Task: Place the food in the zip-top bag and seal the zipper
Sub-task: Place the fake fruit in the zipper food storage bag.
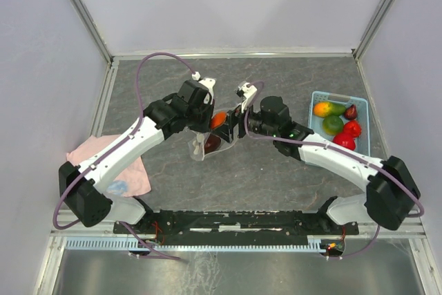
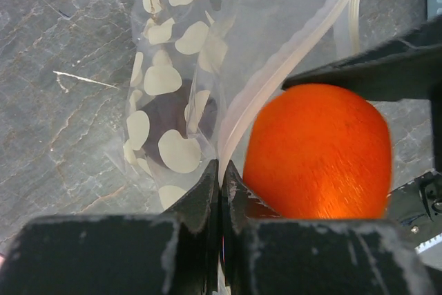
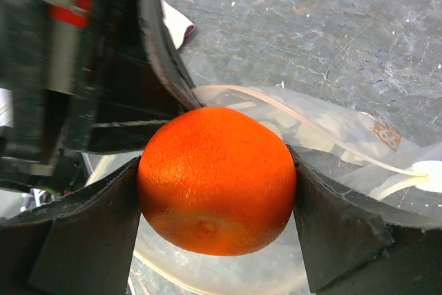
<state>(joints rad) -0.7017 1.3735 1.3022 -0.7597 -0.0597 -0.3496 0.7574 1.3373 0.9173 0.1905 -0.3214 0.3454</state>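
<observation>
A: What does the right gripper (image 3: 217,191) carry?

B: Its jaws are clamped on a round orange (image 3: 217,177) with a finely pebbled peel, one black pad on each flank. The orange sits at the open mouth of the zip-top bag (image 2: 173,67).

A: And the left gripper (image 2: 221,177)?

B: Its jaws are nearly closed, pinching the zipper (image 2: 276,77). This is a smooth whitish ridge whose long axis runs from 6 o'clock up toward 1 o'clock in the left wrist view.

A: How does the bag look?

B: It is thin, clear, crinkled film printed with cream blobs, and a dark maroon fruit (image 2: 173,112) shows through it. It stands in the middle of the table (image 1: 276,184), mouth toward 3 o'clock.

A: What is around it?

B: At 3 o'clock a light-blue perforated basket (image 1: 366,126) holds a mango (image 1: 322,109), a green fruit (image 1: 333,124) and glossy red fruits (image 1: 352,128). A pink cloth (image 1: 138,174) lies at 8 o'clock.
</observation>
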